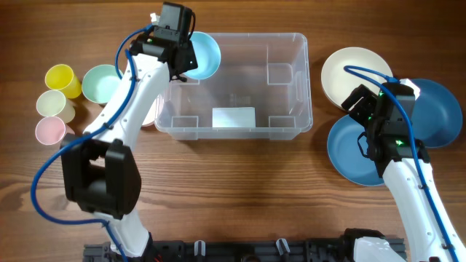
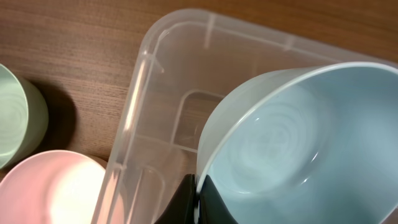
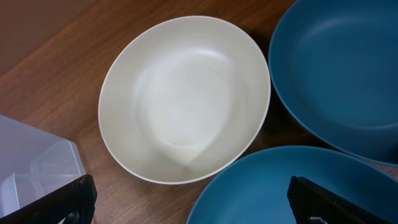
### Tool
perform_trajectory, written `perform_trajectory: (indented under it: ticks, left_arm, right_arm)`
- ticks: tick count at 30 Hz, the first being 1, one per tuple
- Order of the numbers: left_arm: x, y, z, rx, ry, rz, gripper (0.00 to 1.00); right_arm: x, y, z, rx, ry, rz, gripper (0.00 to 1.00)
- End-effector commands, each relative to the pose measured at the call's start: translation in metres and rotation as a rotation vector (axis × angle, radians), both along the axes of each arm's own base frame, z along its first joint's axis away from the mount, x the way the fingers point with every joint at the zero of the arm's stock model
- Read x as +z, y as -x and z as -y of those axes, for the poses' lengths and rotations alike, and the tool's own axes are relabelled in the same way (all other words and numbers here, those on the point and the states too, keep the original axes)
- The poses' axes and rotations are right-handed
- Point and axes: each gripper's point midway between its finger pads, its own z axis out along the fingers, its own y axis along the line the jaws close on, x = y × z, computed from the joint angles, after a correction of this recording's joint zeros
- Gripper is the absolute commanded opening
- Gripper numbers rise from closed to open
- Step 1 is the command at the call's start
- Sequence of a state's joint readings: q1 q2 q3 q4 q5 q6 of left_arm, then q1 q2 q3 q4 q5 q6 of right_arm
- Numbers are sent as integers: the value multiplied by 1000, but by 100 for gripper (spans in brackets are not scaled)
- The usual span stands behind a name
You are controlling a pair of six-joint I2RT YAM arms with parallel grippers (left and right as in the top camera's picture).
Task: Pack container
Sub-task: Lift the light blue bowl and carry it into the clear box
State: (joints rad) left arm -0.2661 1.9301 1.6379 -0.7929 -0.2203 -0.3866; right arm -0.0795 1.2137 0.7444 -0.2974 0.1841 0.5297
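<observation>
Overhead: the container (image 1: pixel 240 80) sits open on the surface (image 1: pixel 240 196), its inside roomy and one corner under the left claw (image 1: pixel 188 67).

Left wrist: this claw pinches the rim of the pale blue bowl (image 2: pixel 298 143). The container wall lies just below, seemingly untouched.

Right wrist: the right claw (image 3: pixel 199 200) is spread above a cream bowl (image 3: pixel 183 99), with the container's corner off to its left.

The container (image 1: pixel 234 132) — a large clear plastic rectangular bin with rounded corners — stands upright and open-topped mid-way across the wooden table (image 1: pixel 240 189), long sides running left to right, a white label (image 1: pixel 234 116) on its base and what look like moulded ribs inside.
</observation>
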Motion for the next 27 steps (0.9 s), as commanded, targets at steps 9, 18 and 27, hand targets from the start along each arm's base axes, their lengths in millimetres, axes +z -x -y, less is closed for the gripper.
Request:
perform_trajectory:
  ticks: [9,18,27]
  left_arm:
    - [-24,-11,0,17,-17,-25,4]
    - [-23,-18,1,18,-10,1,6]
    - [-23,-18,1,17,-9,1,53]
  right_arm:
    - [7,-4,2,-1,7,16,100]
    - [7,-4,2,-1,7,16,100]
    - [7,-4,2,-1,7,16,100]
